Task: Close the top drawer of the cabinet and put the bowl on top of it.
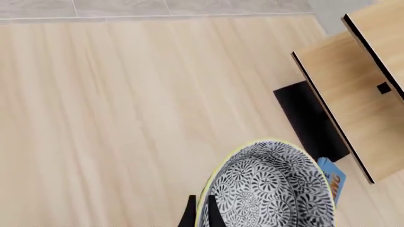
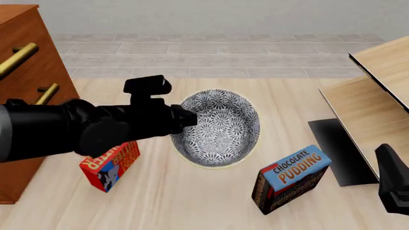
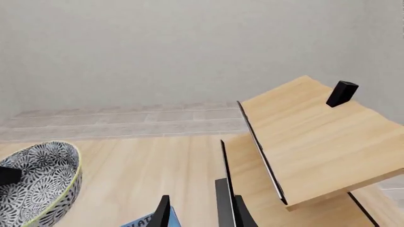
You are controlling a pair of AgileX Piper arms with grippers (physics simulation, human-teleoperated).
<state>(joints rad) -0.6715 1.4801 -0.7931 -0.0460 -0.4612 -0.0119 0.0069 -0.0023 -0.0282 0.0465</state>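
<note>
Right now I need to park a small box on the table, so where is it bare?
Bare wood lies beyond the bowl toward the tiled strip, and near the front edge between the red box and the pudding box. Crowded around the bowl, where the left hand grips.

Bowl (image 2: 221,128) right of cabinet (image 2: 26,72)

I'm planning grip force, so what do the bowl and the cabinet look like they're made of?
The bowl: likely glazed ceramic, white with dense dark floral print and a yellowish rim. The cabinet: reddish-brown wood with a smooth finish and brass-coloured bar handles.
</note>
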